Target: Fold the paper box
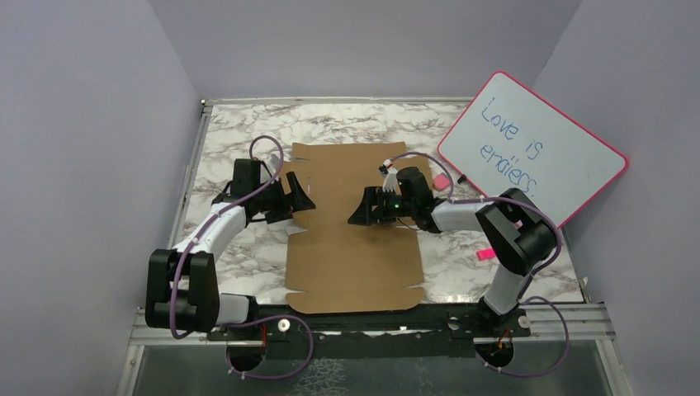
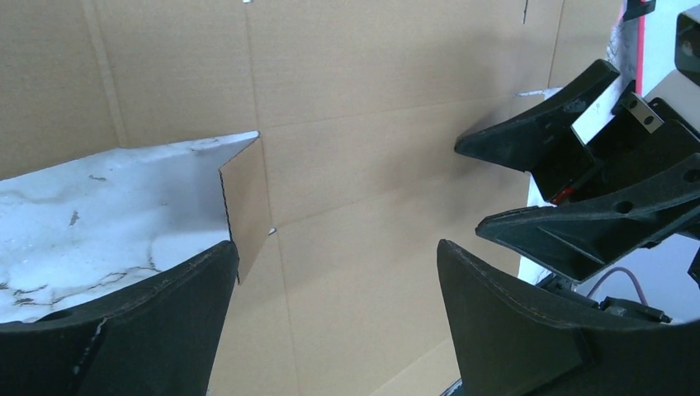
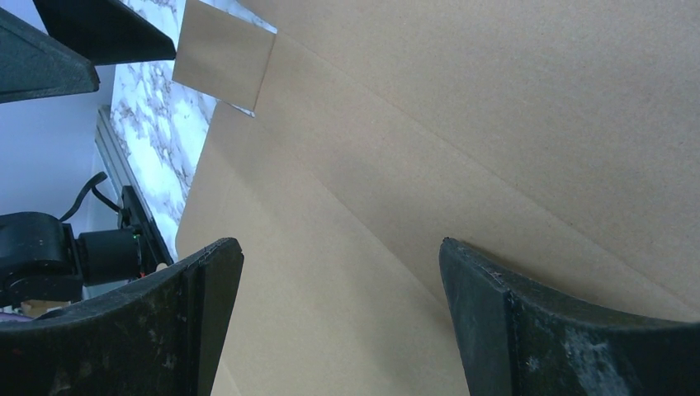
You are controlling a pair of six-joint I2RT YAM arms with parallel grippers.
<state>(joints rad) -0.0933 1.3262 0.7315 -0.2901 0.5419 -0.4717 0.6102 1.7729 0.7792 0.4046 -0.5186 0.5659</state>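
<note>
The paper box (image 1: pixel 351 239), a flat brown die-cut cardboard sheet with slits and tabs, lies unfolded in the middle of the top view on the grey-veined white marble-patterned table (image 1: pixel 239 132). No panel is raised yet, so folding looks barely begun.

The left gripper (image 1: pixel 301 198) sits at the sheet's left edge with its jaws wide and nothing between them. In its wrist view a small side tab (image 2: pixel 248 206) lies just ahead of the left finger, seemingly lifted a little off the table. The right gripper (image 1: pixel 357 216) hovers low over the sheet right of centre, also spread wide and empty.

To fold well, the left gripper should probably take the left edge beside that tab and lift along the printed crease. The right one would press the base panel flat close to the crease, so the sheet neither slides nor buckles.

A pink-rimmed white whiteboard (image 1: pixel 536 148) leans at the upper right, clear of the work.
</note>
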